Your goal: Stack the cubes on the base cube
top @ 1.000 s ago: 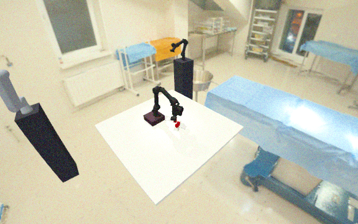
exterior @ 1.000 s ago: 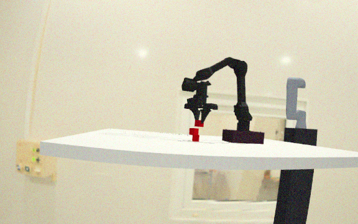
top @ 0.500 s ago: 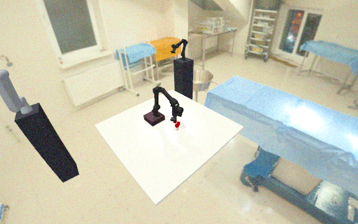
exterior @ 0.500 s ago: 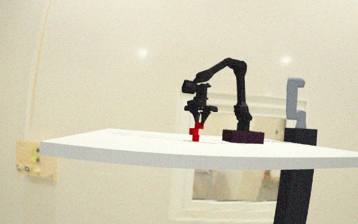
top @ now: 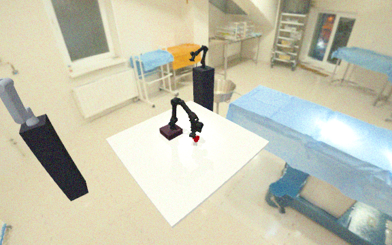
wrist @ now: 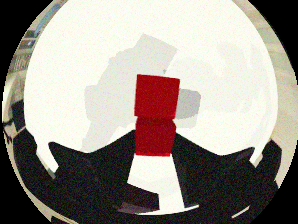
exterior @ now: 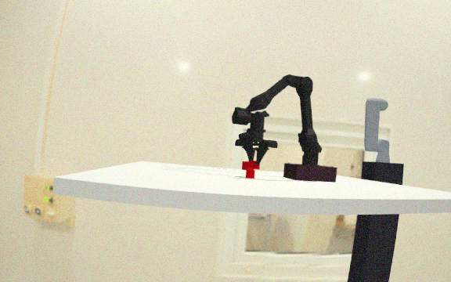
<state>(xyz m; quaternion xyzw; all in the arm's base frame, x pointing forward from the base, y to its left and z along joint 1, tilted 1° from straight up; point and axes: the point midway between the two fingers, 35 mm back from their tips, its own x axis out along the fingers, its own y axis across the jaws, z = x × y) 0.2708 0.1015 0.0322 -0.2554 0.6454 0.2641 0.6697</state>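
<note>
In the exterior view the red cubes form a T. The narrow base cube (exterior: 250, 174) stands on the white table (exterior: 171, 188), and a wider red layer (exterior: 250, 164) rests level on its top. I cannot separate the cubes in that layer. My gripper (exterior: 255, 160) (top: 195, 136) (wrist: 153, 135) points straight down and is shut on a red cube (wrist: 154, 137) (top: 196, 138) in that layer. In the wrist view a second red cube (wrist: 157, 96) shows just beyond the held one, close to it.
The arm's dark maroon mount block (exterior: 309, 172) (top: 171, 132) sits on the table close behind the cubes. Dark pillars carrying other robot arms stand off the table. A blue-draped bed (top: 318, 136) lies to the right of the table.
</note>
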